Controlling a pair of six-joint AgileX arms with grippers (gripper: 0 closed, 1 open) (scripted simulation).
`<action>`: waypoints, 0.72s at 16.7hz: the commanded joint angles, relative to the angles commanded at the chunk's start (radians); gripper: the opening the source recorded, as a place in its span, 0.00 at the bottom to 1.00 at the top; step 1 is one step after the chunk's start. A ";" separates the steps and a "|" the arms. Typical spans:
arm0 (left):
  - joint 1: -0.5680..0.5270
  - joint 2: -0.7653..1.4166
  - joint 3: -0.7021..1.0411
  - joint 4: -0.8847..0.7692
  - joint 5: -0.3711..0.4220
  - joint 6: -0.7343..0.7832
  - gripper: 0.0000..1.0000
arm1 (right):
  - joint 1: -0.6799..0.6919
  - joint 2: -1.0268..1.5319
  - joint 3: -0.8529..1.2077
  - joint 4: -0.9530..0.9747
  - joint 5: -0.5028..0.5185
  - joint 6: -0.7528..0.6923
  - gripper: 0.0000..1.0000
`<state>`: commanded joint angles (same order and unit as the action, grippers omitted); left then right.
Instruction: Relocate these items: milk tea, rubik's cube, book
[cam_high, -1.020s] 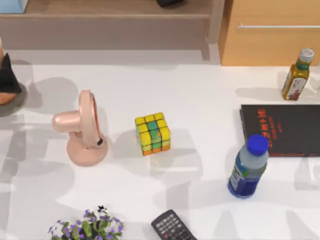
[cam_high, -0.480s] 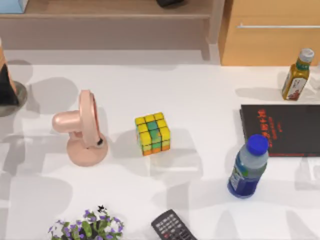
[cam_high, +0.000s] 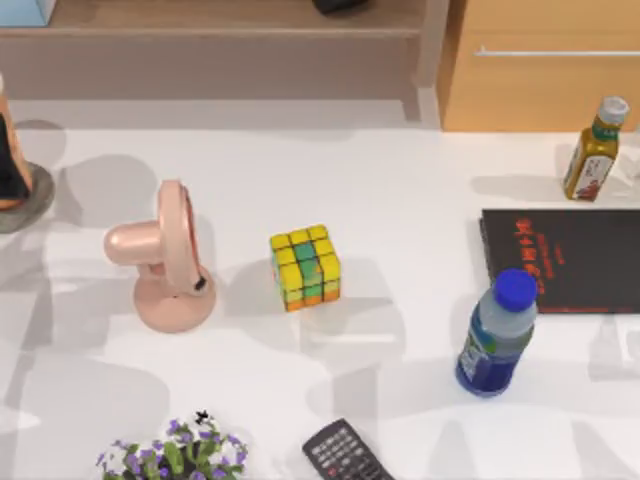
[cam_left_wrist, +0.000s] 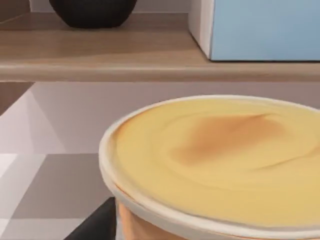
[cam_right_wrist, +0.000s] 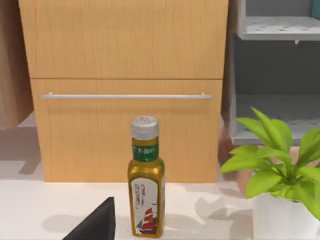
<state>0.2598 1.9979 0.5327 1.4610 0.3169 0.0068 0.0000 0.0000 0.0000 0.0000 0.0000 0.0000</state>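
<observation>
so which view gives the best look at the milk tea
The left wrist view: the milk tea sits close up, showing its creamy yellow-brown top, pale rim and a strip of orange wall below. In the top view, just a sliver of the cup shows at the left edge of the table. The right wrist view faces the yellow-brown bottle instead.

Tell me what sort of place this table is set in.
Probably a home room or study corner, rendered in simulation. A white table holds household odds and ends: a pink fan, a remote and a black book. Behind it stand a wooden drawer cabinet and a shelf.
</observation>
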 joint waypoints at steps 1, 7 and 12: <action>0.001 -0.023 -0.005 -0.016 0.001 0.000 1.00 | 0.000 0.000 0.000 0.000 0.000 0.000 1.00; 0.012 -0.156 -0.040 -0.116 0.009 0.001 1.00 | 0.000 0.000 0.000 0.000 0.000 0.000 1.00; 0.007 -0.157 -0.038 -0.117 0.010 0.001 1.00 | 0.000 0.000 0.000 0.000 0.000 0.000 1.00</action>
<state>0.2668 1.8412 0.4951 1.3443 0.3267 0.0083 0.0000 0.0000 0.0000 0.0000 0.0000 0.0000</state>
